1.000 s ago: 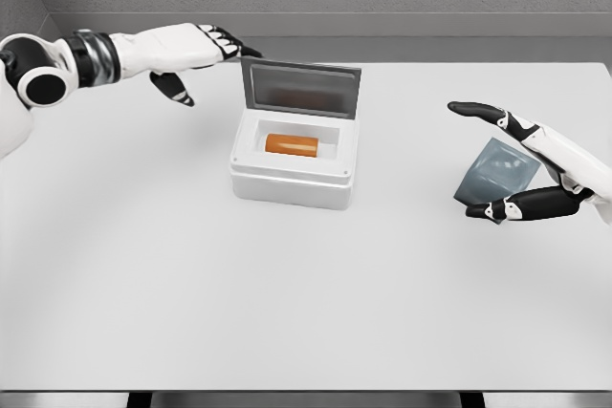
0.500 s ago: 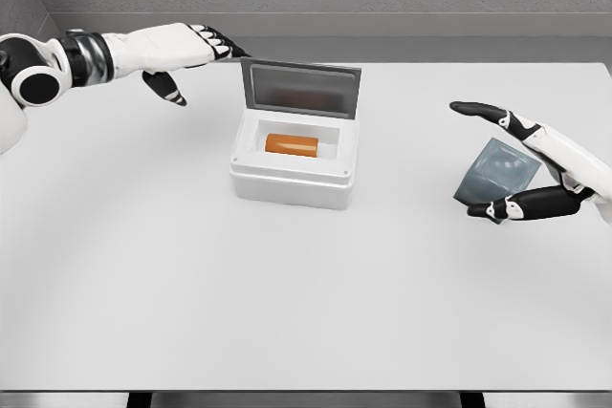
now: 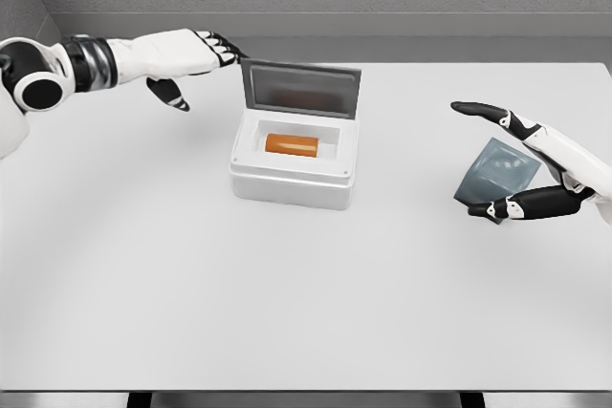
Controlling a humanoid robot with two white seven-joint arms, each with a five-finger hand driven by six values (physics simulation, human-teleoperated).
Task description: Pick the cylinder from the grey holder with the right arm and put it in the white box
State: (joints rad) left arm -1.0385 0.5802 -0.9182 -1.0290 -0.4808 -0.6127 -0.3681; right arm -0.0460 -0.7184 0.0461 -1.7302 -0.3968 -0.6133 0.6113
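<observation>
The orange cylinder (image 3: 291, 144) lies on its side inside the white box (image 3: 295, 169), at the middle of the counter (image 3: 287, 293). The box lid (image 3: 299, 88) stands upright along the far edge. The grey holder (image 3: 495, 172) sits at the right of the counter and holds nothing.

The right robot hand (image 3: 521, 164) is over the holder with fingers apart and thumb well separated from the index finger; it grips nothing. The left robot hand (image 3: 186, 59) is at the far left, its fingertips close to the left corner of the lid; fingers relaxed and extended, holding nothing. Contact with the lid cannot be confirmed from the head view.

Judged status: placement appears complete; the step in hand is clearing the arms and, possibly, closing the lid.

Procedure for a clean finish:
1. Raise the right robot hand before moving it sideways, so the fingers do not sweep the holder.
2. If the lid is to be closed, push it from its far side near the top edge and lower it slowly.
3. Keep fingers outside the box cavity, so the cylinder is not disturbed.
</observation>
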